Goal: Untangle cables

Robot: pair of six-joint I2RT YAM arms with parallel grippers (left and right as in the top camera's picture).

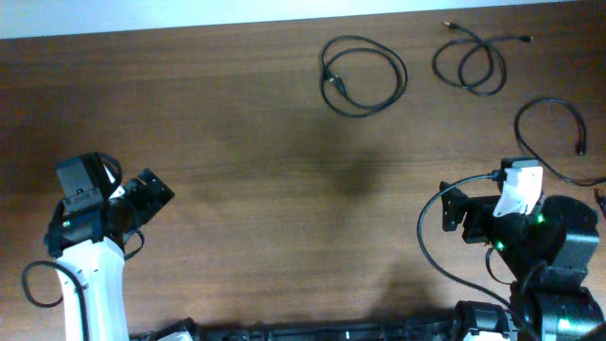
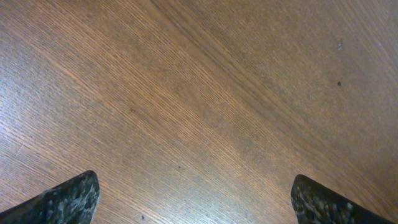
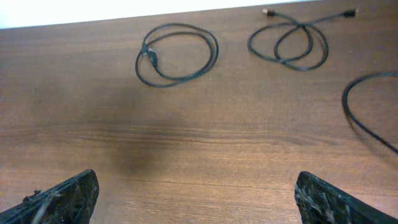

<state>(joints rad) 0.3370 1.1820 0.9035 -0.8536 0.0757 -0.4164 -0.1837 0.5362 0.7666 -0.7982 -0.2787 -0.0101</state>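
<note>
The table (image 1: 284,189) is showing warm brown wood with fine straight grain lines, a white strip (image 1: 189,14) is running beyond its far edge, and the cables (image 3: 149,55) are lying plain black against it. The left gripper (image 2: 194,179) and right gripper (image 3: 196,176) are showing black flecked with grey, the left arm (image 1: 95,284) is showing white, and a green light (image 1: 538,220) is glowing on the black right arm (image 1: 568,237).

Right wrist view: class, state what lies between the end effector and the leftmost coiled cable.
Only bare table lies between the right end effector and the coiled cable, as the right wrist view shows.
</note>
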